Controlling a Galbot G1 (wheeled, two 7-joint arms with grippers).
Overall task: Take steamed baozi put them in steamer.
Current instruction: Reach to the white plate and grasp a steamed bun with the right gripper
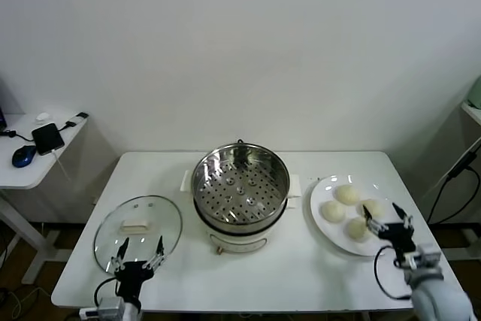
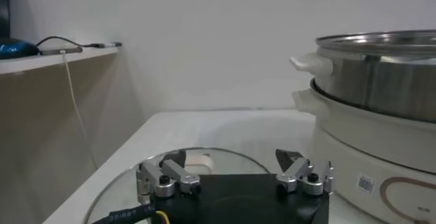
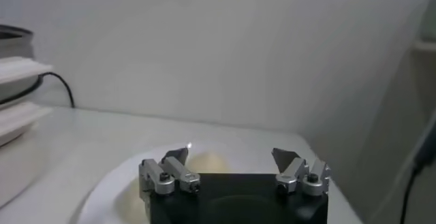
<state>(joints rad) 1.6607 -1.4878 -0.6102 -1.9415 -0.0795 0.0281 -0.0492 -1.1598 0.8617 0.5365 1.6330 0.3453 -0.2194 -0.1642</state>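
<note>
The left tool [image 1: 139, 250] is sitting nearest the camera at the front edge of the white surface [image 1: 285, 276], its fingers spread wide and gripping nothing. It is hovering over the near rim of a round glass lid [image 1: 137, 231], which is lying flat on the surface with its white handle facing up. In the left wrist view the same tool [image 2: 235, 167] is showing its two fingers standing well apart above the lid [image 2: 204, 161], with the steamer [image 2: 371, 82] rising close beside it.

The right tool [image 1: 385, 216] is hanging at the front right, also open wide and empty, its fingertips over the right side of a flat white plate [image 1: 319, 193]. Four buns [image 1: 347, 195] are lying together on that plate, none of them being held. The right wrist view is showing this tool [image 3: 231, 161] open above the plate [image 3: 109, 191], with one bun [image 3: 208, 163] just beyond the fingers.

The steamer [image 1: 240, 186] is standing in the middle of the surface, between lid and plate, its perforated tray bare.
</note>
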